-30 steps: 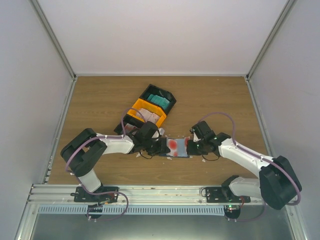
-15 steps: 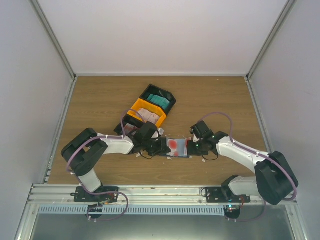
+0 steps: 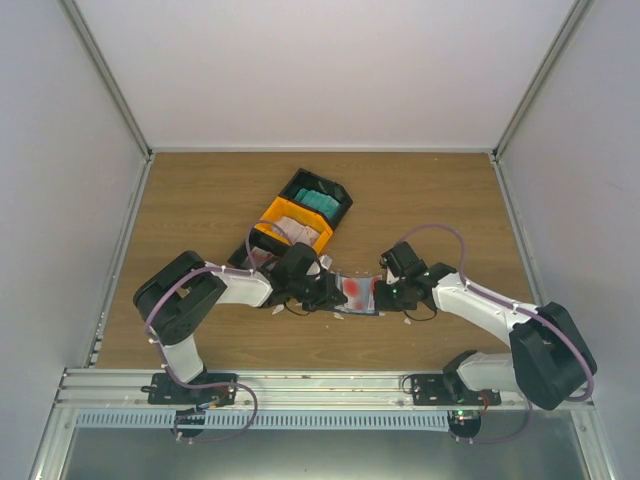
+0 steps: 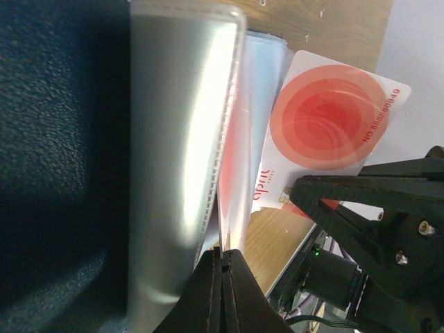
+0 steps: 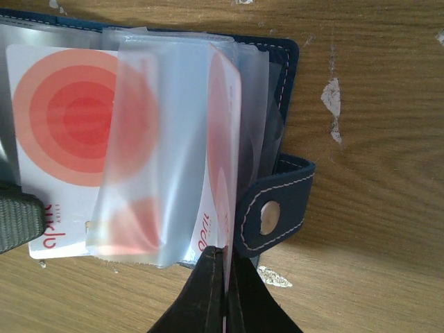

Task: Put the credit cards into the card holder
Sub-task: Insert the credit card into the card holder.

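The card holder [image 3: 355, 294] lies open on the counter [image 3: 200, 200] between the two arms, its clear sleeves fanned up. The left hand [image 4: 223, 260] is pinched tight on one sleeve's edge. The right hand [image 5: 223, 260] is clamped on the near end of a red-blotched credit card [image 5: 225, 125], whose long axis runs straight ahead into a sleeve. Behind them, the black bin [image 3: 299, 181] holds teal cards [image 3: 322, 200] and the orange bin [image 3: 270, 212] holds pale cards [image 3: 298, 228].

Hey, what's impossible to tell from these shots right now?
- Top view: card holder slots, too small.
- Left wrist: navy cover, blurred, too close to the lens.
- Right wrist: card print veiled by cloudy sleeve; unclear whether the right claw pinches card or sleeve.
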Robot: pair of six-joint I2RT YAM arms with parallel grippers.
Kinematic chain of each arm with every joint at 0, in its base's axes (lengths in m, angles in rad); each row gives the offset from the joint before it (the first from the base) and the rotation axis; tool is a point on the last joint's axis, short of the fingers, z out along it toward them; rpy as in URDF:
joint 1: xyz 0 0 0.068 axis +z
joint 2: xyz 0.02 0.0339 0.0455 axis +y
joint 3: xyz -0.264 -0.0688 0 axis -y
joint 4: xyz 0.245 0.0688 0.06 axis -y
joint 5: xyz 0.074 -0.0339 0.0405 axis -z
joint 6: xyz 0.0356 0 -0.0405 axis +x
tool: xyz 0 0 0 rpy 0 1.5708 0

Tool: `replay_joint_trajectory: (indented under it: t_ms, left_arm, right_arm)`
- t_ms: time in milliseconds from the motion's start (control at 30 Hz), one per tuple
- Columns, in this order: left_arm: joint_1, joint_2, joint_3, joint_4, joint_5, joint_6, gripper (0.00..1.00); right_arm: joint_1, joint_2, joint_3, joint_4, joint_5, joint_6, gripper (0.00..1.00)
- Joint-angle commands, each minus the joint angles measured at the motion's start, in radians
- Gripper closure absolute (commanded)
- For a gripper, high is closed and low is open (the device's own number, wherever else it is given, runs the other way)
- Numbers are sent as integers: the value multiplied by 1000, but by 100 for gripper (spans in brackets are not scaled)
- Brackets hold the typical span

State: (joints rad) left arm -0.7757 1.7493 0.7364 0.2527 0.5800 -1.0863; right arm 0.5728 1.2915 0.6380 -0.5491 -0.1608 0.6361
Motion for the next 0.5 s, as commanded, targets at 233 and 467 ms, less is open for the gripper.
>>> replay_joint_trajectory:
  t_ms: [233,467]
  left_arm:
    - [-39,34,83,-83,-62,105,94]
    - [-48,32,94,-132,-70,150,89]
  right_arm:
    - [3,-32,6,-34,43,-5,100]
    - [1,-50,62,-117,111,-1,100]
